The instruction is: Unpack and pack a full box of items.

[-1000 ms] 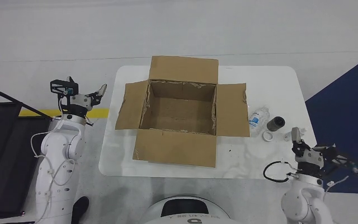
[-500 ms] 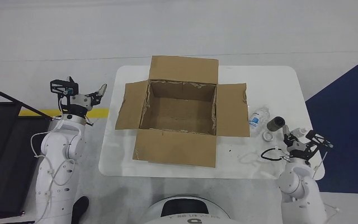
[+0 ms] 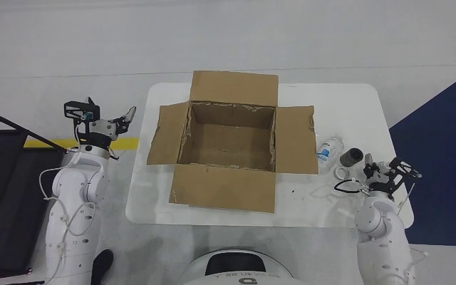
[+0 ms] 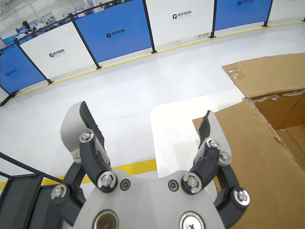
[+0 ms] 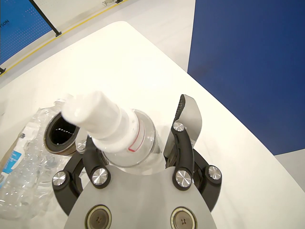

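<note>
Right end effector [image 3: 376, 172]: closing on clear round bottle with white cap [image 5: 114, 122]; near surface's [image 3: 335, 107] right edge
Left end effector [image 4: 144, 110]: spread wide, empty; off left edge
Brown cardboard box [image 3: 226, 146]: open, mid-surface
Technique: probably packing; hold firm, clear right flap, lower gently

Bright, even overhead light; faint shadows.

Left tool [image 4: 144, 109] out at the side, fingers spread wide; right tool [image 3: 375, 172] is closing around a spray bottle [image 5: 112, 125].
</note>
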{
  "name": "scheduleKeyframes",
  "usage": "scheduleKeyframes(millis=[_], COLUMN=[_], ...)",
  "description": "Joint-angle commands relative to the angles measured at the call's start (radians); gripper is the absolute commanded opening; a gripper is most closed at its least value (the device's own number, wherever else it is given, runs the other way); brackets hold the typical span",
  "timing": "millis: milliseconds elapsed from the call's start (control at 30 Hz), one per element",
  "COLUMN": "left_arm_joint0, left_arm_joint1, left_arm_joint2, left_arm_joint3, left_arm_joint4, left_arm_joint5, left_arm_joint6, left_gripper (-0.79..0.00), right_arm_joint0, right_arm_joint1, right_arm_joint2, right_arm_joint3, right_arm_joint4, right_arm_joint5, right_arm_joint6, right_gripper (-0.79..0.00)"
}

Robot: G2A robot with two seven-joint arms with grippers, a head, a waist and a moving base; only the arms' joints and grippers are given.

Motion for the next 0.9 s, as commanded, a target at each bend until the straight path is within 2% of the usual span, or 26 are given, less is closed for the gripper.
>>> scheduleKeyframes(millis=[0,33,67,200,367,633,867], left_arm_joint0=[0.000,0.000,0.000,0.000,0.000,0.000,0.000], left_arm_joint1=[0.000,0.000,0.000,0.000,0.000,0.000,0.000], left_arm_joint2=[0.000,0.000,0.000,0.000,0.000,0.000,0.000], left_arm_joint3=[0.000,0.000,0.000,0.000,0.000,0.000,0.000], left_arm_joint4=[0.000,0.000,0.000,0.000,0.000,0.000,0.000], left_arm_joint5=[0.000,0.000,0.000,0.000,0.000,0.000,0.000], left_arm_joint6=[0.000,0.000,0.000,0.000,0.000,0.000,0.000], left_gripper=[0.000,0.000,0.000,0.000,0.000,0.000,0.000], right_arm_joint0=[0.006,0.008,0.007,-0.019,-0.093,-0.327,-0.459], right_arm_joint1=[0.000,0.001,0.001,-0.001,-0.006,-0.013,-0.011], right_arm_joint2=[-0.001,-0.001,0.000,0.010,0.018,-0.032,-0.112], right_arm_joint3=[0.009,0.011,0.012,-0.021,-0.133,-0.486,-0.706], right_arm_joint4=[-0.006,-0.007,-0.007,0.011,0.074,0.194,0.162], right_arm_joint5=[0.005,0.006,0.007,-0.006,-0.064,-0.367,-0.532], right_arm_joint6=[0.002,0.000,-0.001,-0.021,-0.052,-0.023,0.033], right_gripper=[-0.585,-0.631,-0.785,-0.785,-0.785,-0.785,-0.785])
